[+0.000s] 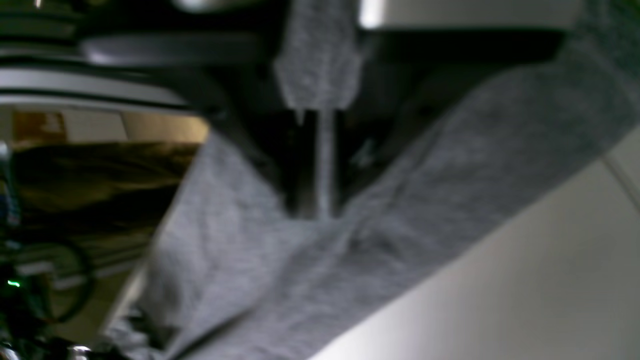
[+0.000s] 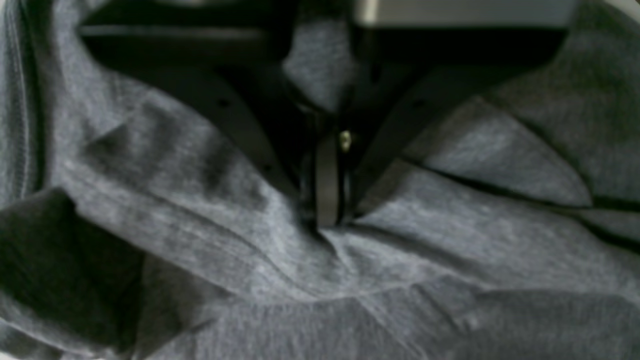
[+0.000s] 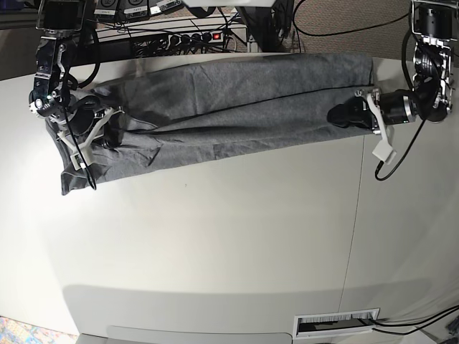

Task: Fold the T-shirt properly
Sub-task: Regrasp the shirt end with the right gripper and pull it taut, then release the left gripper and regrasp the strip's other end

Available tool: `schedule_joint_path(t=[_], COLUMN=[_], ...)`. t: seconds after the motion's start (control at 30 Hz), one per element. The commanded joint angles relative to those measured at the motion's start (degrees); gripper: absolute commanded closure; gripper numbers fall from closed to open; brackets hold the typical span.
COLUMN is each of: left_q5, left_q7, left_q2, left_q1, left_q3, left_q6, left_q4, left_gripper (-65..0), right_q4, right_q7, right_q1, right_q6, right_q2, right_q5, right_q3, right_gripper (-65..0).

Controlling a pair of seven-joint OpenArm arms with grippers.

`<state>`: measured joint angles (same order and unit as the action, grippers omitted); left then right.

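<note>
Across the far half of the white table (image 3: pixel 215 244) the T-shirt (image 3: pixel 237 100) is stretched out as a long grey band, running side to side w/ lengthwise folds and creases. Its far edge lies near the table's far edge; the near half of the table, below the shirt in the base view, is bare white w/ a soft shadow along the near edge. A seam line is seen running front to back thru the tabletop, nearer the end of the shirt where the left gripper is.

At that end of the shirt the left gripper (image 3: pixel 343 115) is seen raised over the cloth. In the left wrist view, which is blurred, grey fabric lies beneath the fingers (image 1: pixel 325 170); whether the jaws are parted or closed on cloth can't be told.

At the opposite end of the shirt the right gripper (image 3: pixel 107 136) is pressed into bunched fabric. In the right wrist view its black fingers (image 2: pixel 327 180) are closed together, w/ a pinch of shirt cloth gathered at the tips and wrinkles radiating out from that point.

Beyond the shirt's far edge, off the table, a power strip w/ a red switch (image 3: pixel 190 36) and tangled black cables are visible. A black cable (image 3: pixel 401 154) hangs in a loop from the left gripper. A slotted vent (image 3: pixel 337 324) is seen in the tabletop at its near edge, well apart from the shirt.
</note>
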<state>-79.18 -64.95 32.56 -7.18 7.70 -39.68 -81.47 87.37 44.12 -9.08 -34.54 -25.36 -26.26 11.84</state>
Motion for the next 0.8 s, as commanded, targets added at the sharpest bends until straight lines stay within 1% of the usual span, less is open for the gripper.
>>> schedule_joint_path(t=[0.0,0.03,0.1,0.17,0.3,0.43,0.47,0.53,0.6,0.7,0.77], left_q5=[-3.1,-4.4,-4.9,-4.8,-1.2,1.0,1.9,2.3,3.3,8.9,9.1], left_q7=[-0.8,-2.0,-3.3,-3.2,-3.2,-3.8,-4.7,-6.1,-5.6,-3.0,-2.7], left_q2=[1.1,1.1,1.1,1.1,1.1,1.1,1.1,1.1,1.1,1.1,1.1], left_q1=[0.5,0.5,0.1,-0.6,-2.2,-4.7,-5.3,-6.5,-7.8,-9.7,-11.0], left_q3=[0.9,1.3,2.4,4.3,10.8,18.1,19.5,22.0,23.9,24.7,24.7], left_q6=[-0.3,-0.3,-0.3,-0.3,-0.3,-0.3,1.2,3.2,4.3,6.8,7.1], left_q4=[-0.8,-0.8,-0.8,-0.8,-0.8,-0.8,-0.8,-0.8,-0.8,-0.8,-0.8], left_gripper=[-18.5,-21.3,-22.0,-21.9,-21.9,-21.9,-21.9,-22.0,-22.0,-22.0,-24.1], right_q4=[0.3,0.3,0.3,0.3,0.3,0.3,0.3,0.3,0.3,0.3,0.3], right_q7=[1.9,2.0,1.9,1.9,1.9,1.9,1.9,1.9,1.9,2.1,2.1], right_q1=[0.0,0.0,0.0,0.0,0.0,0.0,0.0,0.0,0.0,0.0,0.0], right_q6=[0.3,0.3,0.3,0.3,0.3,0.3,0.3,0.3,0.3,0.3,0.3], right_q2=[-0.8,-0.8,-0.8,-0.8,-0.8,-0.8,-0.8,-0.8,-0.8,-0.8,-0.8], right_q5=[1.2,1.2,1.2,1.2,1.2,1.2,1.2,1.2,1.2,1.2,1.2], right_q3=[0.2,0.2,0.2,0.2,0.2,0.2,0.2,0.2,0.2,0.2,0.2], right_gripper=[0.0,0.0,0.0,0.0,0.0,0.0,0.0,0.0,0.0,0.0,0.0])
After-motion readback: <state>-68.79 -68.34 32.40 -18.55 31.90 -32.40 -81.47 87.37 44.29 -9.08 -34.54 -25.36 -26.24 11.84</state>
